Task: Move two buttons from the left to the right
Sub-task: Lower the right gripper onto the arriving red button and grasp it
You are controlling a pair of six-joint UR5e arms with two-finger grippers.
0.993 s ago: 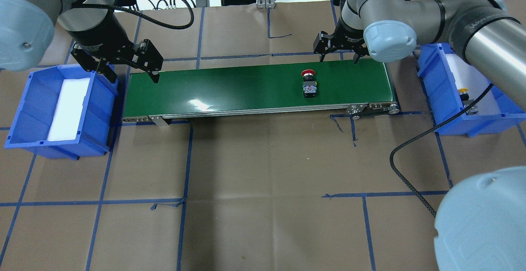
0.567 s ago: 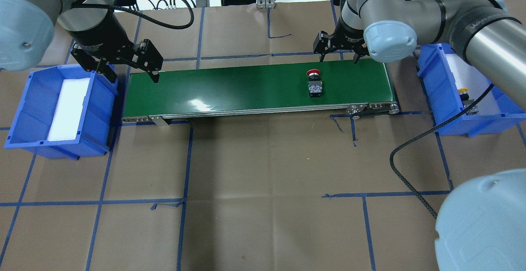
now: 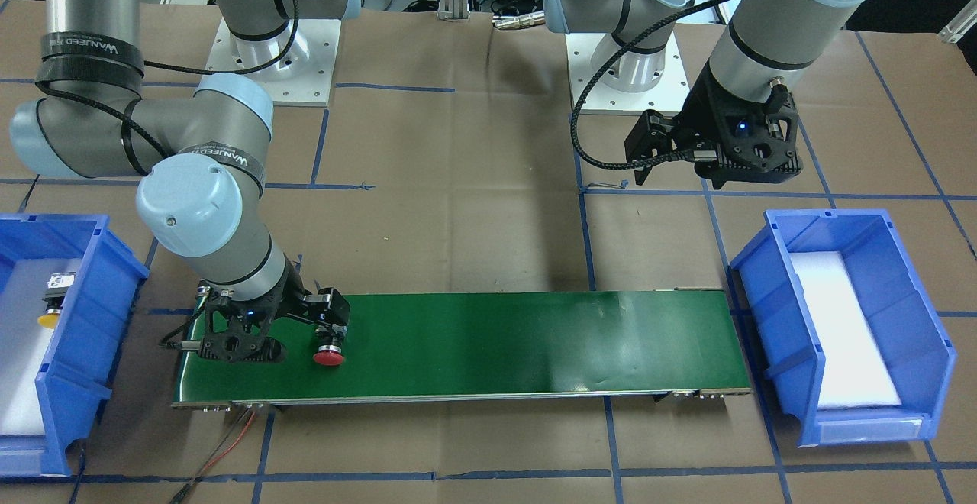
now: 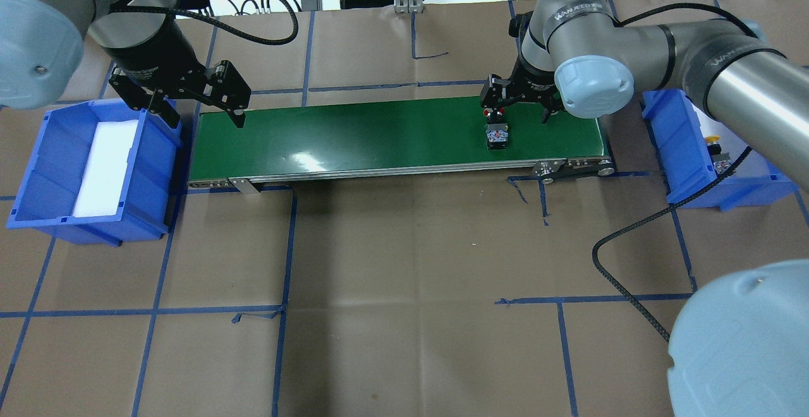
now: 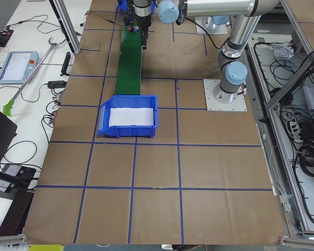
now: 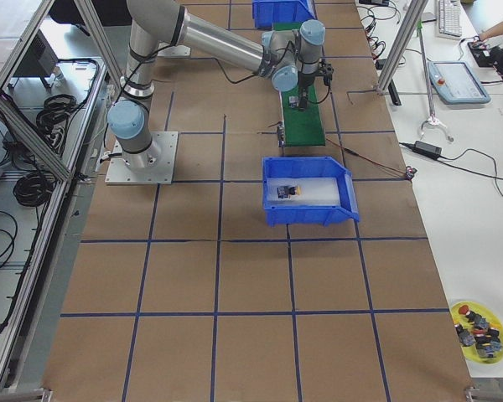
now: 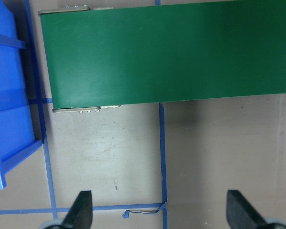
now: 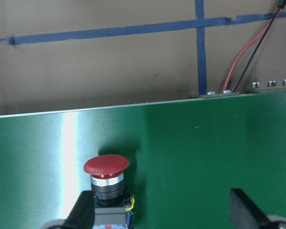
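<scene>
Red-capped button (image 8: 106, 176) lies on its side on the green conveyor belt (image 3: 534, 336), near the belt's lower-left end in the front-facing view. The right end effector (image 8: 162, 214) sits low over it with its jaws spread wide. The button is between them, just beside the finger (image 8: 83, 214) at the wrist view's lower left. The yellow-capped button (image 3: 52, 302) lies in the blue bin (image 3: 107, 313) at the front-facing view's left edge. The left end effector (image 4: 201, 114), also spread open and holding nothing, hangs at the belt's left end in the overhead view, beside the second blue bin (image 4: 152, 170).
</scene>
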